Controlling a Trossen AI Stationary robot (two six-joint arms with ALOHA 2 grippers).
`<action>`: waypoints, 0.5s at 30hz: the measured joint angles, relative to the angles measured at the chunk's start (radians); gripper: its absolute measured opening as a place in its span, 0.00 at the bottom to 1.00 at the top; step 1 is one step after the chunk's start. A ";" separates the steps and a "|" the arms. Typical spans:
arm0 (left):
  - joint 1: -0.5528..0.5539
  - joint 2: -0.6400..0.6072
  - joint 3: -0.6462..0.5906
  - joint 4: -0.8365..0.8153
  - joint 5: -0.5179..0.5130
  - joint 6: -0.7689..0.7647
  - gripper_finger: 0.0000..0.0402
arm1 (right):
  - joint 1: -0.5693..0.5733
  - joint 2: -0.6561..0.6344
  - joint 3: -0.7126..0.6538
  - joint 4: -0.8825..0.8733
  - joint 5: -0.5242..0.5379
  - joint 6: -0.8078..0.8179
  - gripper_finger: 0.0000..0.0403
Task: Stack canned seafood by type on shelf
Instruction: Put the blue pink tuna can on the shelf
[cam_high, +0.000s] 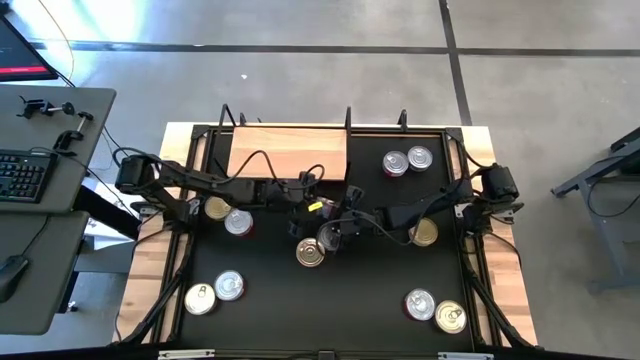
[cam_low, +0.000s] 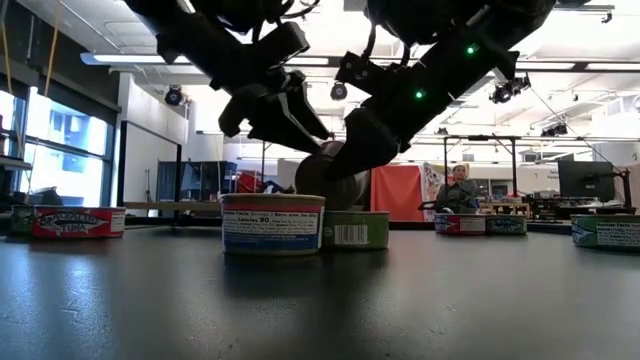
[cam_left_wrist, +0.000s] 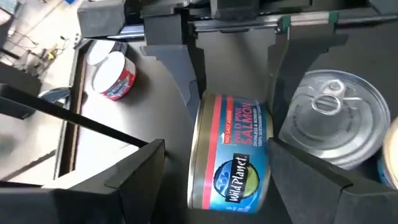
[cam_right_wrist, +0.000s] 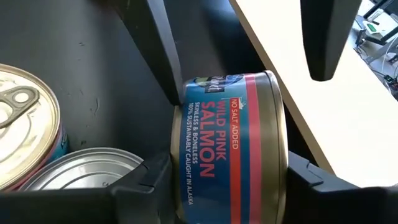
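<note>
Mid-handoff, I judged: right gripper (cam_right_wrist: 227, 168) clamped the salmon can (cam_right_wrist: 233, 146) on edge at table centre, just 6 o'clock of the shelf (cam_high: 288, 150). Left gripper (cam_left_wrist: 214, 158) sat spread around it, empty. Next: right lets go.

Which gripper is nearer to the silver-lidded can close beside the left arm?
Left. The left gripper sits at mid-mat, to this silver-lidded can's right; the right gripper faces it from farther right, holding a salmon can.

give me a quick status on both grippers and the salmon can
Right gripper holds salmon can on edge, mid-table. Left gripper open around it. Shelf bare.
</note>
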 joint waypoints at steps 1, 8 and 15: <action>0.000 0.000 0.000 -0.004 0.003 0.005 0.69 | -0.001 0.000 0.000 0.000 -0.003 0.003 0.42; -0.003 0.003 -0.005 -0.054 -0.006 0.120 0.69 | -0.001 -0.016 0.007 0.014 -0.016 0.051 0.42; -0.004 0.003 -0.003 -0.027 0.003 0.097 0.68 | 0.007 -0.041 0.006 0.015 -0.022 0.063 0.42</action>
